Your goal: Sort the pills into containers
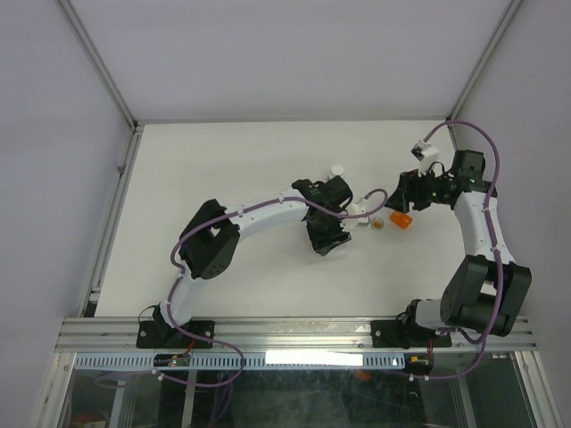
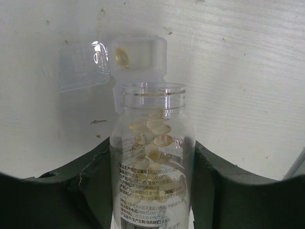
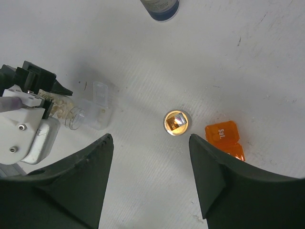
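Observation:
My left gripper (image 2: 152, 148) is shut on a clear pill bottle (image 2: 152, 181) that holds several pale yellow pills. The bottle's open mouth sits right at a small transparent box (image 2: 138, 52) with one yellow pill (image 2: 122, 56) in its cell and its lid (image 2: 78, 67) flipped open. In the top view the left gripper (image 1: 343, 214) is at mid table. The amber round vial (image 3: 177, 122) stands open on the table, just ahead of my open, empty right gripper (image 3: 150, 139). The clear box (image 3: 98, 107) lies to the vial's left there.
An orange pill box (image 3: 224, 137) marked "Sat" lies right of the vial, beside my right finger. A white and dark blue round object (image 3: 161, 7) stands farther back, and shows as a white cap in the top view (image 1: 336, 169). White walls bound the table.

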Action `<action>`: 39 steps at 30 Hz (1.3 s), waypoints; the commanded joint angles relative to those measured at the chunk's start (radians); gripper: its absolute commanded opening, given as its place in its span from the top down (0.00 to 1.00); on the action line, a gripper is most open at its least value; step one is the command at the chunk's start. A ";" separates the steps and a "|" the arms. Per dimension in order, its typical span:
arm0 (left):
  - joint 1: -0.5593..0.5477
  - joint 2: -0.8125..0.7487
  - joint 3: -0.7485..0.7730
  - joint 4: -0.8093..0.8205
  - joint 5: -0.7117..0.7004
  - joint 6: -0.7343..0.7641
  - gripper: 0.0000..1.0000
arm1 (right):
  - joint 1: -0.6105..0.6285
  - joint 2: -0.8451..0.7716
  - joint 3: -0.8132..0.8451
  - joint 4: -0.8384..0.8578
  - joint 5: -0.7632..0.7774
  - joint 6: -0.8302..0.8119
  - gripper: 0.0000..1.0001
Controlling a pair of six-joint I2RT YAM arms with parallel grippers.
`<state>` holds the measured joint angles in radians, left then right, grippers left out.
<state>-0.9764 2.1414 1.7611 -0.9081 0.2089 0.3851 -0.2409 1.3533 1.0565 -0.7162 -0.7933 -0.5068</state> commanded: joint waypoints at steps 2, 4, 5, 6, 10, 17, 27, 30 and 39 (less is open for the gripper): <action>-0.019 -0.009 0.059 -0.016 0.008 -0.002 1.00 | -0.009 -0.001 0.043 0.006 -0.025 -0.013 0.32; -0.012 -0.004 0.039 -0.006 -0.025 0.006 1.00 | -0.009 0.000 0.046 0.001 -0.025 -0.014 0.32; -0.011 0.000 0.047 -0.018 -0.022 0.005 1.00 | -0.009 -0.002 0.045 0.001 -0.028 -0.015 0.32; -0.013 -0.003 0.050 -0.020 -0.002 0.003 1.00 | -0.010 -0.003 0.044 0.003 -0.029 -0.014 0.32; -0.016 0.005 0.073 -0.038 -0.009 -0.002 1.00 | -0.011 -0.003 0.046 0.001 -0.030 -0.014 0.32; -0.013 -0.010 0.046 -0.008 0.019 -0.006 1.00 | -0.012 -0.003 0.044 0.005 -0.034 -0.010 0.32; -0.021 -0.030 0.040 0.000 0.004 -0.003 1.00 | -0.012 0.006 0.047 0.000 -0.035 -0.011 0.32; -0.020 -0.016 0.053 -0.023 -0.006 -0.007 1.00 | -0.013 0.007 0.049 -0.004 -0.040 -0.014 0.32; -0.021 -0.027 0.029 -0.004 -0.020 -0.009 1.00 | -0.012 0.009 0.050 -0.008 -0.044 -0.015 0.32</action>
<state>-0.9863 2.1506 1.7714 -0.9230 0.2050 0.3828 -0.2466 1.3666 1.0584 -0.7254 -0.8017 -0.5072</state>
